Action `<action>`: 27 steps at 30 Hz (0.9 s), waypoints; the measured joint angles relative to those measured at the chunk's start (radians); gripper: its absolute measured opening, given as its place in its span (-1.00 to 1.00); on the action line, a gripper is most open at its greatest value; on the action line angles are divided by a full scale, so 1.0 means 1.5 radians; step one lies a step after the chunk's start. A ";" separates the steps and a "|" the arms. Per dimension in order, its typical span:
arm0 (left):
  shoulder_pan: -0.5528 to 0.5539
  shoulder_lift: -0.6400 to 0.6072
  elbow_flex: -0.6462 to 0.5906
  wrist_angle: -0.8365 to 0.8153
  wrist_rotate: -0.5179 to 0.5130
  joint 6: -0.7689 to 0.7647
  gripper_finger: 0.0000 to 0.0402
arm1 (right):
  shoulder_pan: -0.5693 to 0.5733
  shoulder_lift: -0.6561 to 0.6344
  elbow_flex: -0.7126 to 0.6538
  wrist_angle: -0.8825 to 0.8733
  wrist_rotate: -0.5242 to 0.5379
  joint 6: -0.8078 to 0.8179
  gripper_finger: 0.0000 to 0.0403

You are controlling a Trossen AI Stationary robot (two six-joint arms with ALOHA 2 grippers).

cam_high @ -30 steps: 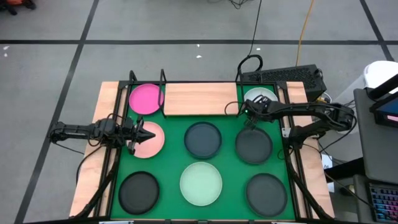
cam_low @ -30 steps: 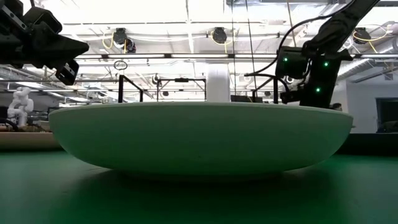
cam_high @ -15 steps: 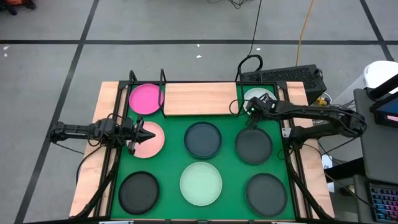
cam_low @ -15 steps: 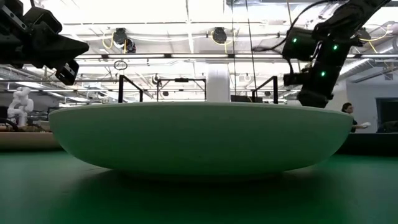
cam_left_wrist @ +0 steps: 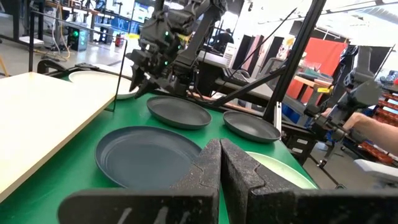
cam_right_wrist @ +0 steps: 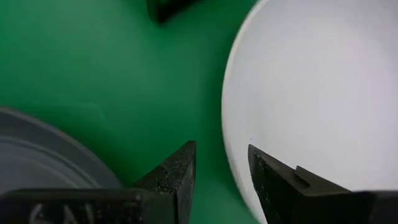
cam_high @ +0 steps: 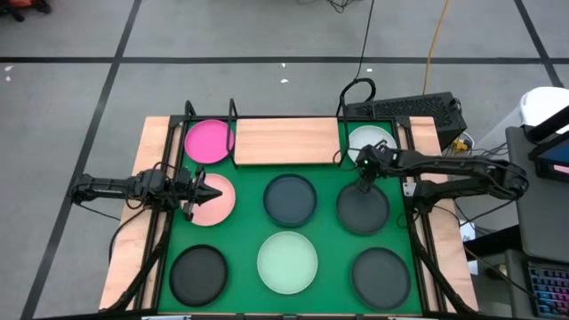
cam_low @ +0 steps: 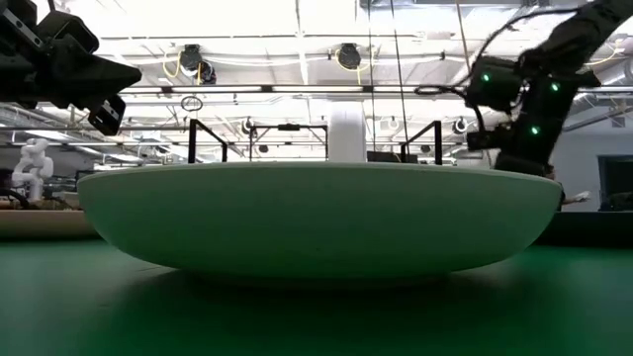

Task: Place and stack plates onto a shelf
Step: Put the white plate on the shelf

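Observation:
My right gripper (cam_high: 364,170) (cam_right_wrist: 221,155) is open and points down at the near rim of the white plate (cam_high: 372,142), which lies on the mat beside the shelf (cam_high: 286,140), a light-wood board in a black wire frame. My left gripper (cam_high: 210,191) (cam_left_wrist: 219,163) is shut and hovers above the pale pink plate (cam_high: 216,203). The magenta plate (cam_high: 208,140) lies left of the board. The mint plate (cam_high: 287,262) (cam_low: 316,218) and several dark plates, such as one (cam_high: 290,199) at the centre, rest flat on the green mat. My right gripper comes from above with one finger (cam_right_wrist: 277,180) over the inside of the white plate's near rim (cam_right_wrist: 231,149) and the other finger (cam_right_wrist: 177,171) outside it over the mat. Whether either finger touches the plate, I cannot tell.
A dark plate (cam_high: 363,209) lies just near of the right gripper, close to its outer finger. Black frame rails (cam_high: 416,240) run along the mat's left and right sides. Cables and a black box (cam_high: 404,109) sit behind the table's far right corner.
My right gripper has moved a little toward the table's near edge and stayed at about the same height.

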 joint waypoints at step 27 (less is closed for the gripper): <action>0.000 0.000 0.000 0.000 0.000 0.000 -0.97 | 0.001 -0.131 -0.012 0.045 0.098 0.113 -0.99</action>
